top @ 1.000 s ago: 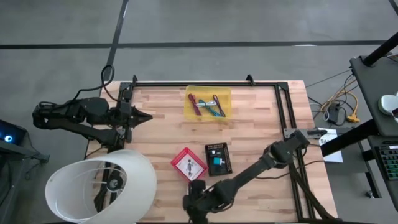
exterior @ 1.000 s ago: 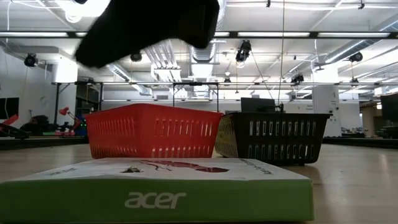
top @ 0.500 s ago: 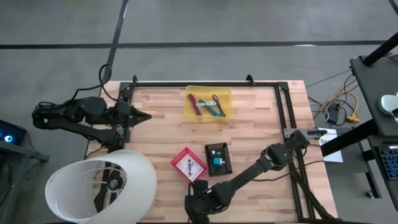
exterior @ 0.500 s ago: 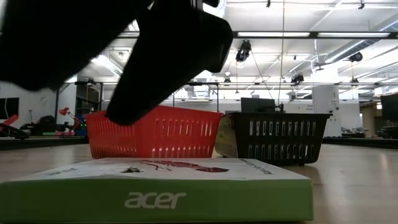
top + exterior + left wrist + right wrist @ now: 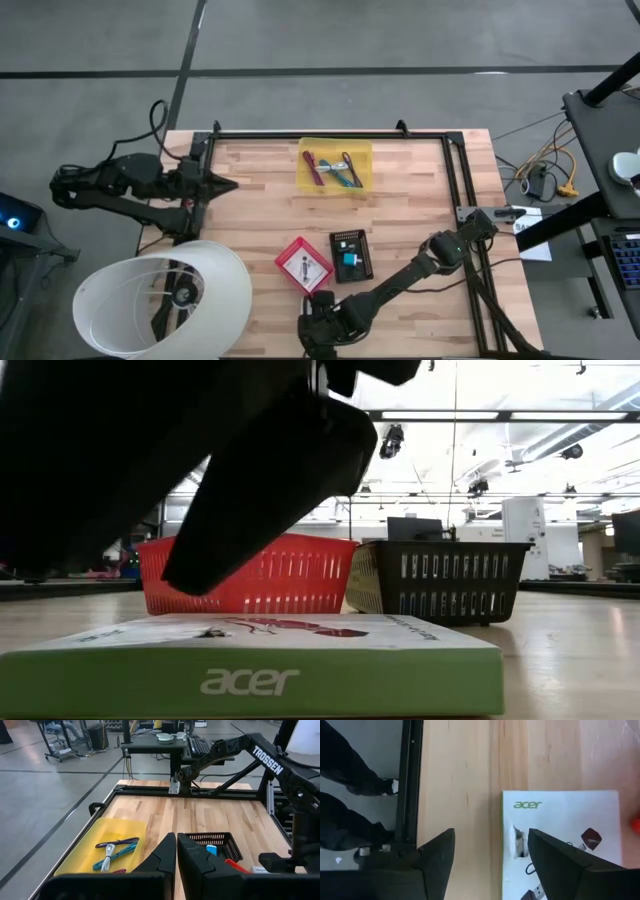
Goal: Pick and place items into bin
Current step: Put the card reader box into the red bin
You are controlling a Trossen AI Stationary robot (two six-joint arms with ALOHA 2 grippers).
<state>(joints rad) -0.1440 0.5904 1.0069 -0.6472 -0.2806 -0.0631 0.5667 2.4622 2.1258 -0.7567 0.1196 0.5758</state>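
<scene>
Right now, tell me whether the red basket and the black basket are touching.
Cannot tell. In the low view the red basket and black basket overlap at their rims, but one may stand behind the other; the high view is too coarse.

The surface is showing pale, striped wood planks edged by a black frame. Near the frame's far rail, a yellow tray is showing purple and magenta cables and a teal cable. Beside the tray, a red basket is showing a white card inside, and a black basket is showing a blue bit. A white box is showing a green side with pale "acer" lettering. Both arms are looking black, including the right pincer. A white dome is sitting off the surface.
</scene>
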